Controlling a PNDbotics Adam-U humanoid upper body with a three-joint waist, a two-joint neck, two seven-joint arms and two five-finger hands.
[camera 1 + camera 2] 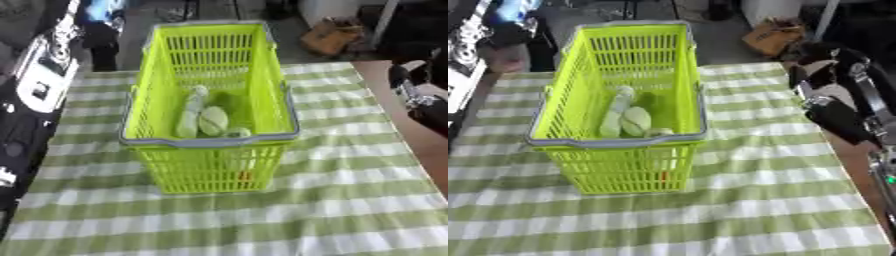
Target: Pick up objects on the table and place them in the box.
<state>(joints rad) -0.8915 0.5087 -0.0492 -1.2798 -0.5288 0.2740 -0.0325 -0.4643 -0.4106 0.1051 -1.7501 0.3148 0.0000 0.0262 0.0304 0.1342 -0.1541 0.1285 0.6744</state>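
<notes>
A lime-green plastic basket [210,141] with grey handles stands on the checked table. Inside it lie a long pale green and white object [189,114], a rounder pale green one [213,120] and a small pale piece [237,132] against the near wall. A small orange spot [244,175] shows through the basket's front mesh. My right arm and hand [826,85], black with pale parts, hang over the table's right edge, apart from the basket and to its right. Its fingers are too blurred to make out. My left hand shows at the left edge of the view.
The green and white checked cloth [332,200] covers the table, with a brown strip [411,135] along its right edge. My dark and white left arm is along the left side. A brown bag [331,35] sits on the floor beyond the table.
</notes>
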